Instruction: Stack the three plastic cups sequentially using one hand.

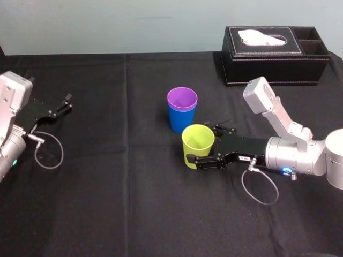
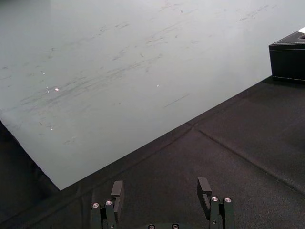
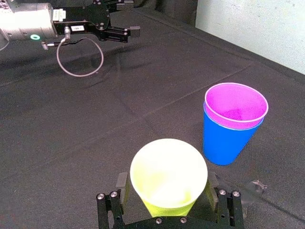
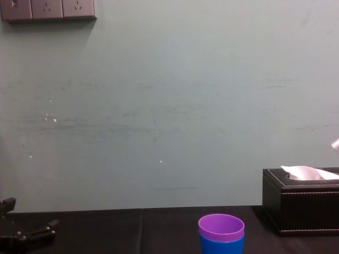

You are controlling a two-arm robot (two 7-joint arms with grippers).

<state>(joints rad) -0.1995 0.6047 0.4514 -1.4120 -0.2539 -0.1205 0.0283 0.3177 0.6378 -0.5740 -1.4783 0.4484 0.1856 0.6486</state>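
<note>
right jaws: we see them clamped on the yellow-green cup [image 3: 167,174], one finger on each side of its wall, below the rim.
right gripper [image 1: 199,145]: comes in from the right edge of the worktop [image 1: 107,203], reaching toward the middle.
yellow-green cup: mouth up, near the worktop's middle. We can't tell if its base touches the surface.
purple cup [image 1: 182,99]: nested in the blue cup [image 1: 178,120], with its rim standing above the blue rim.
stack: upright at the worktop's middle, just beside the held cup on its far-left side. Our right wrist view shows a gap between them.
left jaws: spread open, nothing between them.
left gripper [image 2: 162,191]: parked by the left edge, well apart from the cups.
tissue box [image 1: 276,53]: black, at the far right corner, white tissue showing on top.
</note>
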